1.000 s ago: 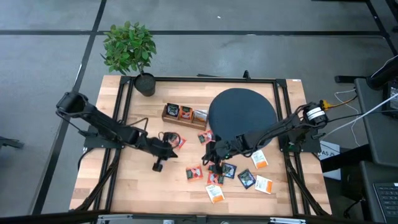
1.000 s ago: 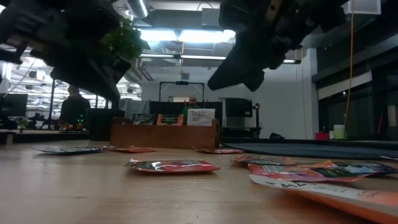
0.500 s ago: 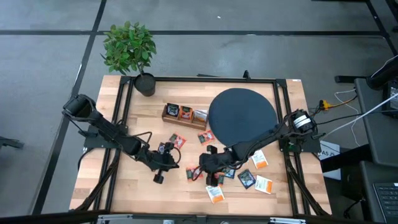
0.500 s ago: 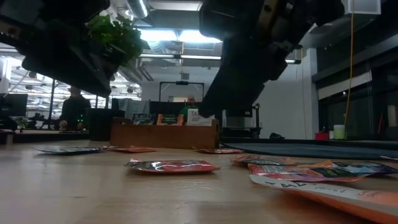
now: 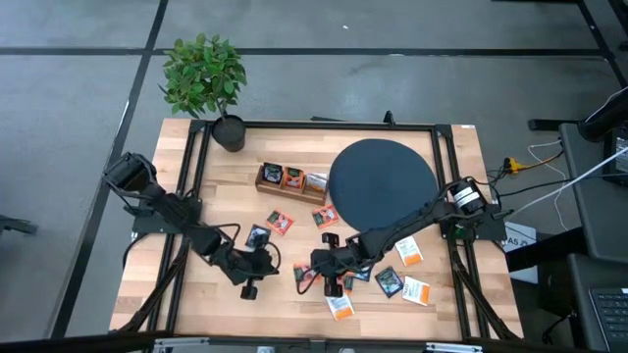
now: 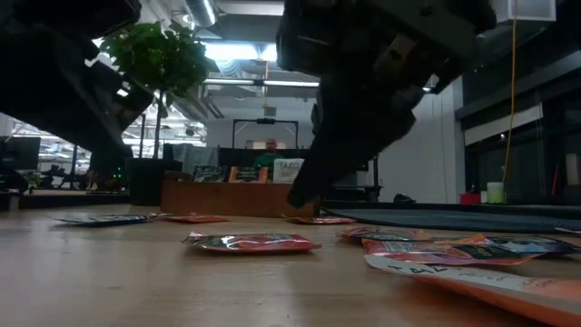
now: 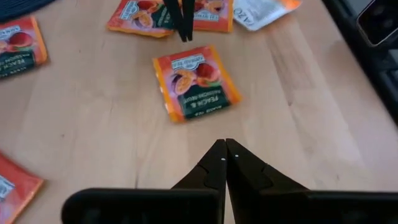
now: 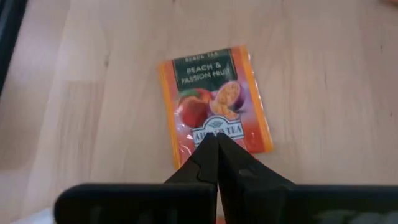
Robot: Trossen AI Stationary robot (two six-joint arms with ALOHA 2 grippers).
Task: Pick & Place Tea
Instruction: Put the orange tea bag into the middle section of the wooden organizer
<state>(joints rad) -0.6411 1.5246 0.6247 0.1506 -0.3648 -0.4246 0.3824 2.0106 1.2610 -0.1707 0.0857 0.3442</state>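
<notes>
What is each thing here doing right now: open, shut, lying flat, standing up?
Left gripper: shut, empty, over bare wood.
Right gripper: shut, empty, tips over the peach sachet.
Peach sachet: lying flat, face up, between both grippers.
Wooden tray: sachets standing in its compartments.
Potted plant: upright.

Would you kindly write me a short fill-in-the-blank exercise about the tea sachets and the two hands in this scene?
1. The right hand has its fingers ____ with nothing held.
2. The sachet below the right hand reads "Peach & ____ Fruit".
3. The wooden tray lies beside the big black ____.
4. The left hand points at a sachet lying flat on the ____ table.

Missing words: shut; Passion; disc; wooden
</notes>
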